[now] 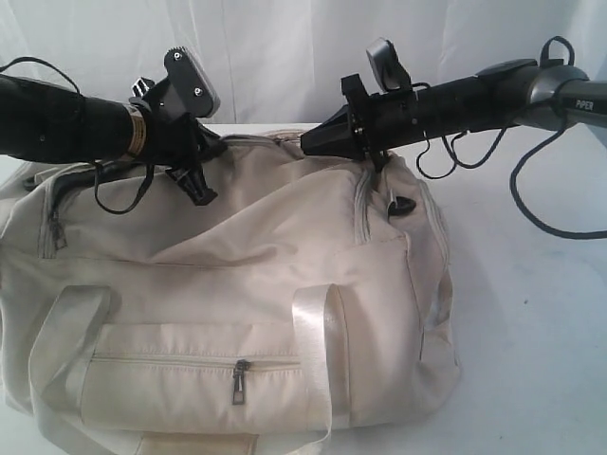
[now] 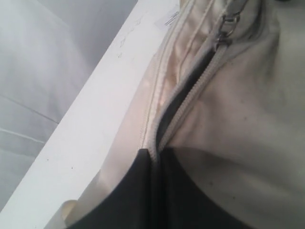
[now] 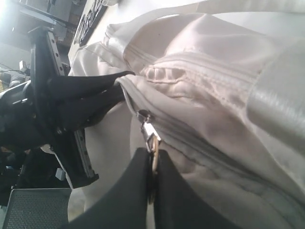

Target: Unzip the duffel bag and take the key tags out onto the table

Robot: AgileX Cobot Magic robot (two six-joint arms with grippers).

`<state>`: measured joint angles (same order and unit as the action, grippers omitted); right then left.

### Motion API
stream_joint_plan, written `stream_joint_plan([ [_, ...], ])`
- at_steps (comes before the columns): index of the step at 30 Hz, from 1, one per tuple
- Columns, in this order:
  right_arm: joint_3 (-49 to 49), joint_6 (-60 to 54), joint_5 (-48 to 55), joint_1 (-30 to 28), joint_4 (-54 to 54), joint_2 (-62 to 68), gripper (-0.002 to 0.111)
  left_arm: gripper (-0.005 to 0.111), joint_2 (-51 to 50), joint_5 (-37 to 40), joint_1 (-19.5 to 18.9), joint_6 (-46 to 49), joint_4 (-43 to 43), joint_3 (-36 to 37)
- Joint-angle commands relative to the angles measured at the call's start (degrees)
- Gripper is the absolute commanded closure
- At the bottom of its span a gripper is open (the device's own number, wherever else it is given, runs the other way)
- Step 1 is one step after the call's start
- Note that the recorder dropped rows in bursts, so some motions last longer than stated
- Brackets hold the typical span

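Right claw [image 3: 152, 157] pinches the zipper pull [image 3: 150, 132], left claw [image 2: 153, 155] clamps the duffel bag [image 1: 237, 256], partly unzipped; I see no key tags.

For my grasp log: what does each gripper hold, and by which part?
Left fingers pinch the duffel bag by its zipper edge; right fingers pinch its ring pull.

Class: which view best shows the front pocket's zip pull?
The exterior view: the front pocket's zip pull hangs in plain sight on the duffel bag. Neither wrist view shows it; both frame the top zipper.
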<state>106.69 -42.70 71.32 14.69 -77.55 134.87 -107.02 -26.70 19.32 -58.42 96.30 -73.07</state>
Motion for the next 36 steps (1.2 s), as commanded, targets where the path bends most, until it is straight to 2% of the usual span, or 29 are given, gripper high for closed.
stream_joint_plan([
  [1, -0.5, -0.7, -1.4, -3.6, 0.7, -1.0, 0.108, 0.107, 0.4, 4.2, -0.3, -3.6, 1.3, -0.2],
  [12, -0.5, -0.6, -1.4, -10.9, 2.1, -4.7, 0.108, 0.107, 0.4, 4.5, -0.3, -6.3, 1.5, -0.2],
  [16, -1.0, 3.7, -1.4, -12.5, 8.8, -6.0, 0.108, 0.107, 0.4, 4.5, -0.3, -6.6, 1.3, -0.2],
  [25, -9.3, 5.6, -1.4, -12.5, 16.9, -10.8, 0.108, 0.107, 0.4, 7.3, -0.3, -9.3, 1.1, -0.2],
  [36, -15.2, 5.4, -1.4, -10.5, 13.8, -17.4, 0.108, 0.107, 0.4, 8.2, -0.3, -9.3, 0.2, -0.2],
])
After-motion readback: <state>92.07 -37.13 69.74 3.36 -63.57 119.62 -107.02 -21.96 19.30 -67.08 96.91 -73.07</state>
